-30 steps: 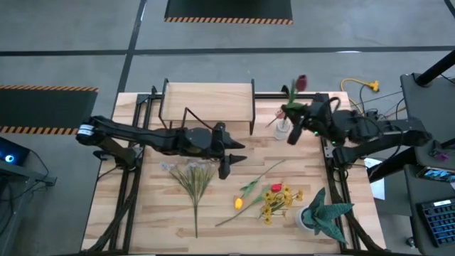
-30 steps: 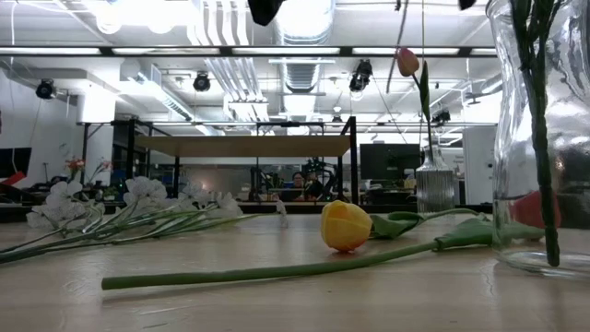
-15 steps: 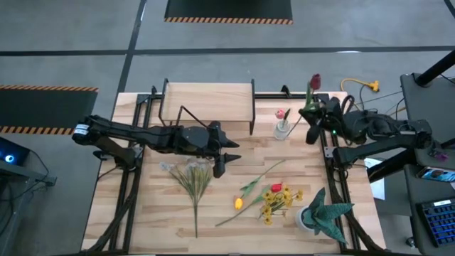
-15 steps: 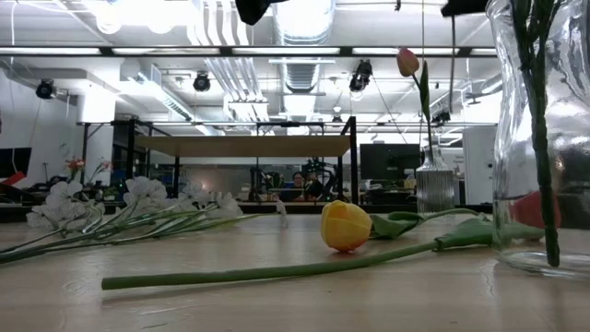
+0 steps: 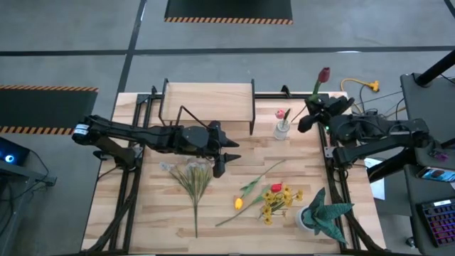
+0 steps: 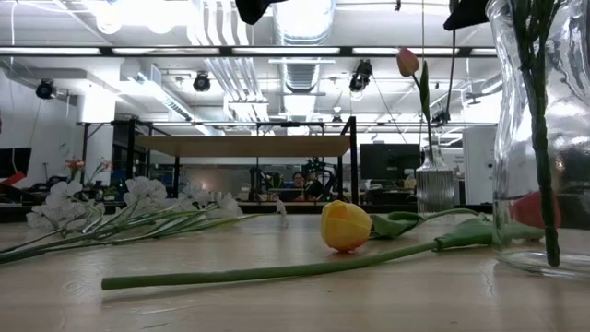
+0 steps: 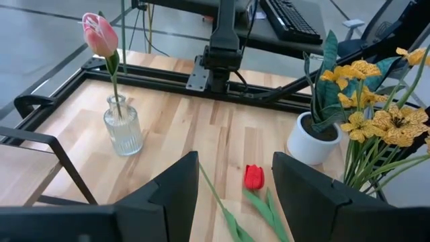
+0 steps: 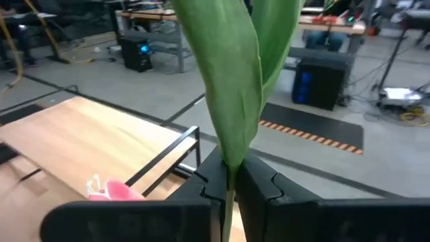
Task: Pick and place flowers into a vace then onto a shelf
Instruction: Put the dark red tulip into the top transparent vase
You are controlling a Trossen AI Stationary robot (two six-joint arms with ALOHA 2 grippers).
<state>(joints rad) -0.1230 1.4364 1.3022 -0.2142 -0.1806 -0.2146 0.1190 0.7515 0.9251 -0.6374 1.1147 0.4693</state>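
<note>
1 pink tulip (image 5: 280, 114) stood in vase (image 5: 282, 130). My right hand (image 5: 313, 116) clenched maroon tulip (image 5: 324, 75); left hand (image 5: 226, 154) released, idle. Others on worktop (image 5: 341, 185); shelf (image 5: 207, 94) bare.

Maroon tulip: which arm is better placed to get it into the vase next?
Right. The right gripper is shut on the maroon tulip's stem, close beside the vase. The left gripper hangs open and empty over mid-table, farther from the vase.
</note>
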